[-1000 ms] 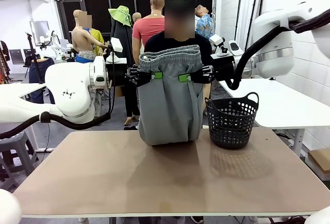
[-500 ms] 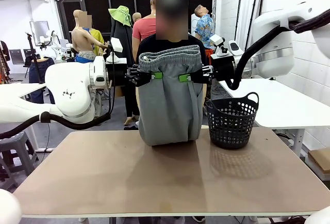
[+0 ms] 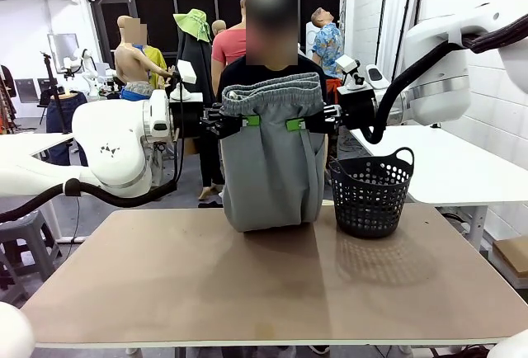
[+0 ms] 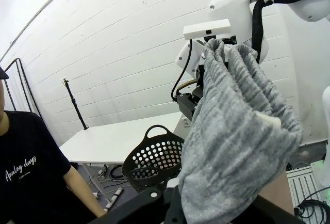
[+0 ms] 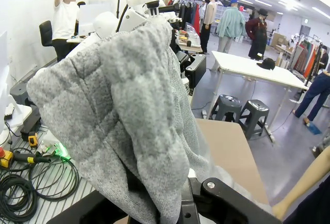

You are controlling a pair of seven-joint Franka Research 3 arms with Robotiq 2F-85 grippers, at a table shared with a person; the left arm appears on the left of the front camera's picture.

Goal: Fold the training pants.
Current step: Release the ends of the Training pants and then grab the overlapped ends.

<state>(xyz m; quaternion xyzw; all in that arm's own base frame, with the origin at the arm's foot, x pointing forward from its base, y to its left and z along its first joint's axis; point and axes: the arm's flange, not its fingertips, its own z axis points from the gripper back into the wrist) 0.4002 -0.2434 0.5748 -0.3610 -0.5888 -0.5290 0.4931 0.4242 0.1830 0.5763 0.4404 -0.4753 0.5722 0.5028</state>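
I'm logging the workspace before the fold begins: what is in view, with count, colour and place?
pants: one pair, light grey, hanging by the waistband over the table's far edge, lower end at the table top
basket: one, black mesh, on the table right of the pants
table: one, brown, in front
side table: one, white, beyond the basket
stools: two, grey, floor at left
person: one, black shirt, behind the pants
left tool: black, green pads, shut on the waistband
right tool: same colours, shut on the waistband
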